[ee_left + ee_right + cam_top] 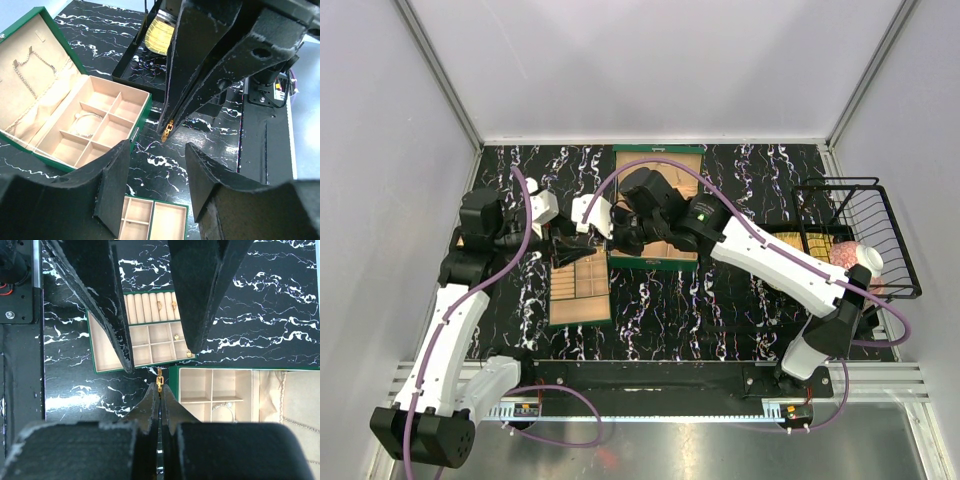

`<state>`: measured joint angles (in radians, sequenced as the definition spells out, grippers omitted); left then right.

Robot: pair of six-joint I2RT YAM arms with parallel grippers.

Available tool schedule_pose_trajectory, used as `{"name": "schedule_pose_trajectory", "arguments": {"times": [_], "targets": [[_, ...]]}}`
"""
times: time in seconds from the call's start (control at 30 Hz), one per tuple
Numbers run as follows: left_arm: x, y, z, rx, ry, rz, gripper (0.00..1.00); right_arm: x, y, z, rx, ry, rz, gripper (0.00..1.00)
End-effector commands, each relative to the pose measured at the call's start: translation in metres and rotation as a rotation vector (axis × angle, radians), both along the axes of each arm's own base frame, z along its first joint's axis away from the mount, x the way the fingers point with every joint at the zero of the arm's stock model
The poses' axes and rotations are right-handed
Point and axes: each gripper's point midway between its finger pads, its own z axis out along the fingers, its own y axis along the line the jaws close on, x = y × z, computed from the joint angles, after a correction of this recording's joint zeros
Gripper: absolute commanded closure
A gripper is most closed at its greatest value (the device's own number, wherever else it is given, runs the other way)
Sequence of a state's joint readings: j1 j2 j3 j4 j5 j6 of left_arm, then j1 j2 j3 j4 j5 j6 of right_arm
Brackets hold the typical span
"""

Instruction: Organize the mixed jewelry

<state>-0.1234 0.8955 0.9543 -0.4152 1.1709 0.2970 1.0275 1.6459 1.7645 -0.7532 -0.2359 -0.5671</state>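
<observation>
My right gripper point(160, 388) is shut on a small gold link piece point(159, 379) and holds it above the marble tabletop, between the tan compartmented tray point(105, 355) and the open green box point(172, 385). My left gripper point(157, 197) is open and empty, facing the right gripper; its fingers point(112, 315) flank the gold piece point(167, 130) without touching it. Small gold rings point(174, 305) sit in the tray's slots and cells. A whitish bracelet point(86, 119) lies in a box compartment, and a thin pale chain point(30, 65) hangs in the lid. From above, both grippers point(590, 238) meet left of the box point(657, 258).
A black wire basket point(865, 235) stands at the right, with the yellow woven mat point(800, 243) beside it in a black tray. The tan tray point(580, 285) lies just under the grippers. The arms' base rail point(650, 385) runs along the near edge.
</observation>
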Motion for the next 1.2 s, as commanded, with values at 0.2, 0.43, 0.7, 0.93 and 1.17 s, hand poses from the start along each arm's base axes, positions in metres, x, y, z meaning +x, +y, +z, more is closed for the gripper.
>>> {"name": "schedule_pose_trajectory", "arguments": {"times": [0.2, 0.43, 0.7, 0.93, 1.17], "targets": [[-0.0012, -0.0060, 0.0126, -0.022, -0.041, -0.052, 0.55, -0.0014, 0.0068, 0.0223, 0.066, 0.010, 0.014, 1.00], [-0.0043, -0.0098, 0.0136, -0.025, -0.037, -0.073, 0.67, -0.0013, 0.0091, 0.0208, 0.065, 0.015, 0.015, 1.00], [-0.0063, -0.0114, 0.0151, -0.026, -0.037, -0.082, 0.73, -0.0006, 0.0112, 0.0182, 0.063, 0.023, 0.012, 1.00], [-0.0069, -0.0121, 0.0155, -0.027, -0.036, -0.086, 0.78, 0.0005, 0.0104, 0.0188, 0.062, 0.018, 0.006, 1.00], [-0.0074, -0.0125, 0.0146, -0.030, -0.026, -0.091, 0.84, 0.0010, 0.0106, 0.0177, 0.060, 0.018, 0.005, 1.00]]}}
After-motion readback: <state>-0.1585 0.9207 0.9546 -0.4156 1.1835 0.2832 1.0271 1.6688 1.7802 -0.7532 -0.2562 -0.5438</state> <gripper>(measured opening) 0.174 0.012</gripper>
